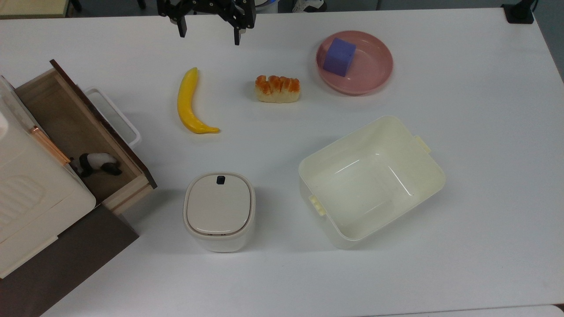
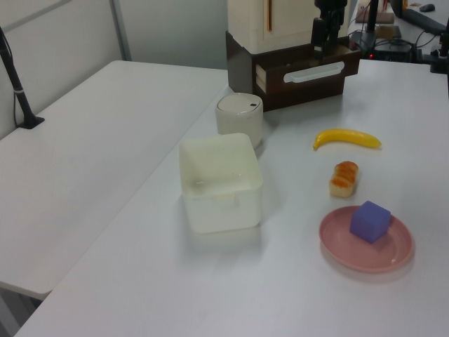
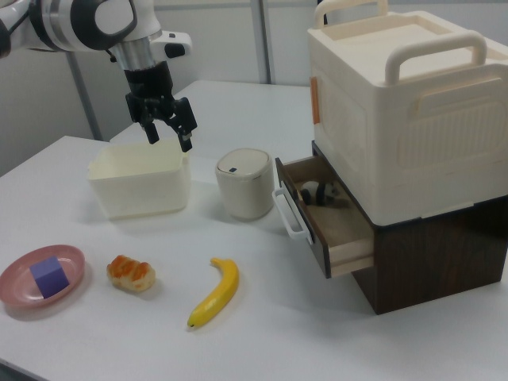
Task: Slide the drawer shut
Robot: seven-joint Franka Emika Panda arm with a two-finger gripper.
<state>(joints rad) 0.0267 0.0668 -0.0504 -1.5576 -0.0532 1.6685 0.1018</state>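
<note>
**Drawer stands open, arm raised and well apart from it**

In the top view, the wooden drawer with tan inner walls and a dark brown front panel (image 1: 83,132) is seen pulled out of the dark brown cabinet (image 1: 66,259) at the top view's left edge. A small black-and-white panda figure (image 1: 98,163) lies inside, and the white loop handle (image 1: 115,115) projects toward the table's middle. The black two-finger gripper (image 1: 209,37) is held at the top edge, fingers spread and empty, well apart from the drawer. The approach step is judged to be in hand; nothing has yet been pushed.

In the left view, the drawer (image 2: 309,74) is found at the far end of the table, under a cream plastic storage box (image 2: 270,24). A yellow banana (image 2: 347,138), a glazed bread piece (image 2: 344,178) and a pink plate (image 2: 389,249) carrying a purple cube (image 2: 370,221) are laid along the left view's right side.

In the right view, the gripper (image 3: 165,129) is hung above a cream open-topped bin (image 3: 139,184), beside a small white lidded container (image 3: 246,184). The next move is judged to call for descent to the front panel (image 3: 302,218) and a push square against it toward the cabinet, so that the drawer is not skewed.

The surface is a plain white table (image 1: 484,198); a second white table (image 2: 84,140) and pale walls are seen behind.
</note>
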